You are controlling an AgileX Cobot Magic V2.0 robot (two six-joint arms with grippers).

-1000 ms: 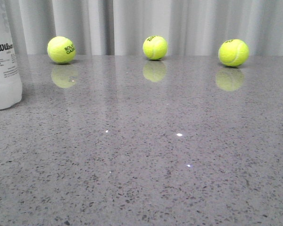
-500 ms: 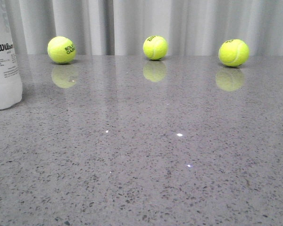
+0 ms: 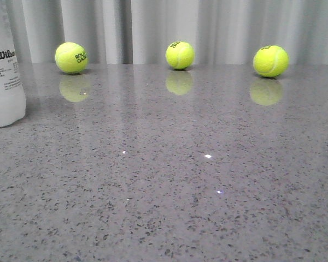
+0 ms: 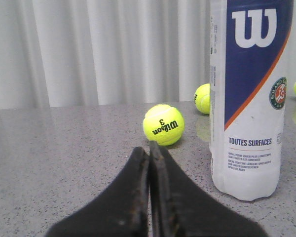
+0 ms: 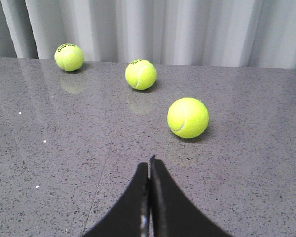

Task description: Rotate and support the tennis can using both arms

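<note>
The tennis can (image 3: pixel 4 76) stands upright on the grey speckled table (image 3: pixel 169 180) at the far left edge of the front view, cut off by the frame. In the left wrist view the can (image 4: pixel 249 98) shows its navy, white and orange Wilson label and stands beyond and to one side of my left gripper (image 4: pixel 149 148), not touching it. The left gripper is shut and empty. My right gripper (image 5: pixel 149 165) is shut and empty, low over the table, with no can in its view. Neither gripper shows in the front view.
Three yellow-green tennis balls sit along the far edge by the white curtain: left (image 3: pixel 71 57), middle (image 3: pixel 180 55), right (image 3: pixel 270 60). In the left wrist view one ball (image 4: pixel 163 124) lies just beyond the fingertips. In the right wrist view a ball (image 5: pixel 188 117) lies close ahead.
The can's base at the left edge sits just where it was a second ago. The balls have not moved.
</note>
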